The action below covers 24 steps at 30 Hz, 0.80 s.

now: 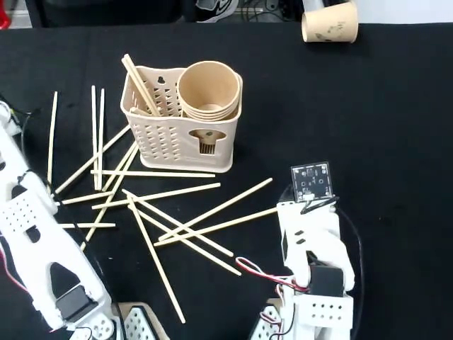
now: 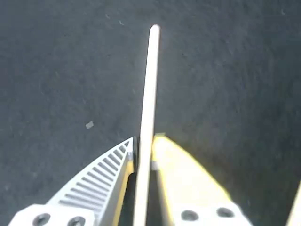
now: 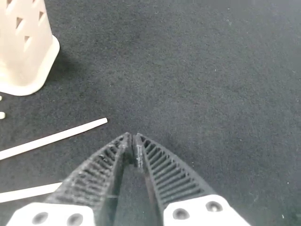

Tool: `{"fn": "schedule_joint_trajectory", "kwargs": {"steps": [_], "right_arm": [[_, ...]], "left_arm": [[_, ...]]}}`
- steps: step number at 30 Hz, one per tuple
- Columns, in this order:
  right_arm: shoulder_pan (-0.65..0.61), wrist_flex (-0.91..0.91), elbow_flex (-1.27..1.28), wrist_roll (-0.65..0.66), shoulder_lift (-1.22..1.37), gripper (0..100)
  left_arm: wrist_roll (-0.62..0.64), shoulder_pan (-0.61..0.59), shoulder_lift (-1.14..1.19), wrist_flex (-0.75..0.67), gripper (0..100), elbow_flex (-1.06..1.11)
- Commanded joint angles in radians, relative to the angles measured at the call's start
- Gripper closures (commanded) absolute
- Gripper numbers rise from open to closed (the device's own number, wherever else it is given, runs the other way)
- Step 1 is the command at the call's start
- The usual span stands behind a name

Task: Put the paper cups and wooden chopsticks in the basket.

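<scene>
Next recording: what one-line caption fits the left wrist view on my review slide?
Left claw closing on a pale wooden chopstick, its free end pointing out over the black tabletop.

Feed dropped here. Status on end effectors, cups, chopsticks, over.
Left end effector closing on chopstick. Right end effector shut, empty. Cup stack in basket, one cup lying outside. Loose chopsticks across table.

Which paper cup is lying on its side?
The lone paper cup at the far edge of the table, right of the basket; the other cups stand upright, stacked inside it.
</scene>
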Motion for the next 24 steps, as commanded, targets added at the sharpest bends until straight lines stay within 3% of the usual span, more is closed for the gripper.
{"fn": "schedule_joint_trajectory", "kwargs": {"steps": [1,5,12,24], "right_arm": [[0.011,0.002,-0.004,0.008,-0.07,98.3],[0.011,0.002,-0.004,0.008,-0.07,98.3],[0.014,0.002,-0.004,0.008,-0.07,98.3],[0.014,0.002,-0.004,0.008,-0.07,98.3]], "left_arm": [[-0.003,0.013,-0.009,0.256,93,-0.128],[-0.003,0.053,-0.011,0.489,93,-0.329],[-0.043,0.147,-0.167,0.75,97,-0.315],[-0.038,0.166,-0.399,0.75,97,0.048]]}}
